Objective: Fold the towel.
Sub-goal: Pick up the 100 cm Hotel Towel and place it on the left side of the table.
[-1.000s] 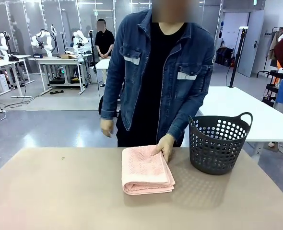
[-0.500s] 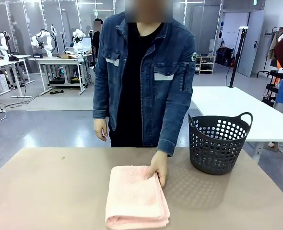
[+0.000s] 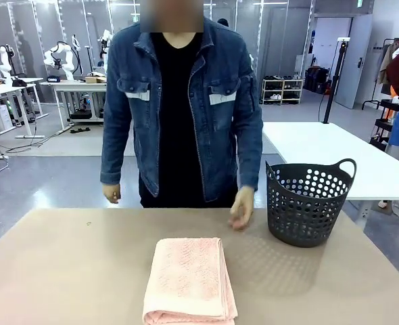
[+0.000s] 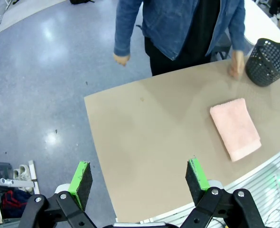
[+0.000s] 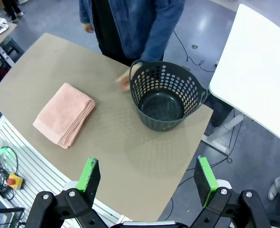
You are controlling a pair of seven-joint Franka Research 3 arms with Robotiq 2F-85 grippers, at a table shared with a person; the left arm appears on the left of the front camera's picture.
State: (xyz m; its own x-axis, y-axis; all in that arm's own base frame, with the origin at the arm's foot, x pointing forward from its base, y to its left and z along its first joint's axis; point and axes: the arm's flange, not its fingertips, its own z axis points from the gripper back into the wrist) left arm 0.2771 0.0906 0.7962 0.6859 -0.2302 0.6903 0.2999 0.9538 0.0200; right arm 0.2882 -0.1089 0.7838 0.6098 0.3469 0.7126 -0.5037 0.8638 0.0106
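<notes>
both claws stand with fingers spread wide and nothing between them, high above the table.

front view: the towel (image 3: 190, 279) lies folded into a thick oblong on the tan table (image 3: 64, 271), near the robot's edge and about mid-width, its folded end toward the camera. a person in a denim jacket (image 3: 179, 101) stands at the far side. one of the person's hands (image 3: 241, 215) hovers above the table just beside the dark perforated basket (image 3: 309, 202), apart from the towel; the other hand (image 3: 111, 194) hangs at the person's side. the basket sits on the table's right part, well clear of the towel.

left wrist view: the left gripper (image 4: 139, 179) shows its green pads (image 4: 81, 176) wide apart over the table's near edge. the towel (image 4: 235, 128) lies flat farther off, the basket (image 4: 269, 61) beyond it.

right wrist view: the right gripper (image 5: 147, 180) is likewise spread, green pads (image 5: 89, 174) far apart. below it the basket (image 5: 166, 97) stands upright and hollow, the towel (image 5: 65, 114) lying apart from it, layered edges showing on one side.
</notes>
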